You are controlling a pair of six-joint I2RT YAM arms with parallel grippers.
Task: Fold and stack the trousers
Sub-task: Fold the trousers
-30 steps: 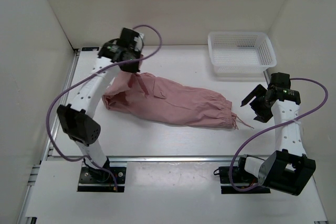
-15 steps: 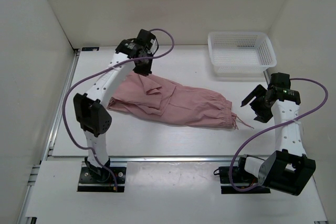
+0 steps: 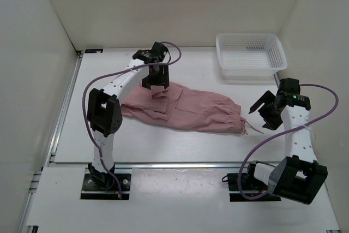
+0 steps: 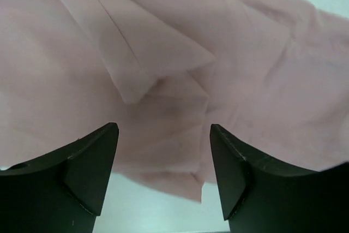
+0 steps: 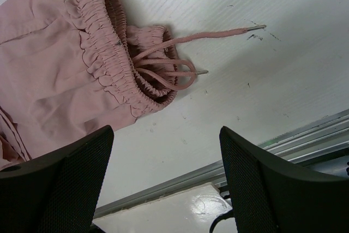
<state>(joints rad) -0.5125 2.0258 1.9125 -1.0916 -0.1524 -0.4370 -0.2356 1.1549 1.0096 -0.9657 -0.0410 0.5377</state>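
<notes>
Pink trousers show 1 loose fold at the left end; my left gripper and right gripper both gape wide, so most folding and stacking looks left

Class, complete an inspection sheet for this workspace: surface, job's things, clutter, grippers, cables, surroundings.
Surface: white table, faint scuffs near the drawstrings.
Job's things: pink trousers lying stretched out, wrinkled; drawstrings loose at the right end.
Clutter: white mesh basket, far right, apart from the trousers.
Grippers: left gripper open over the trousers; right gripper open above the gathered end.
Cables: purple cable looping off each arm.
Surroundings: white walls; metal rail at the near edge.
</notes>
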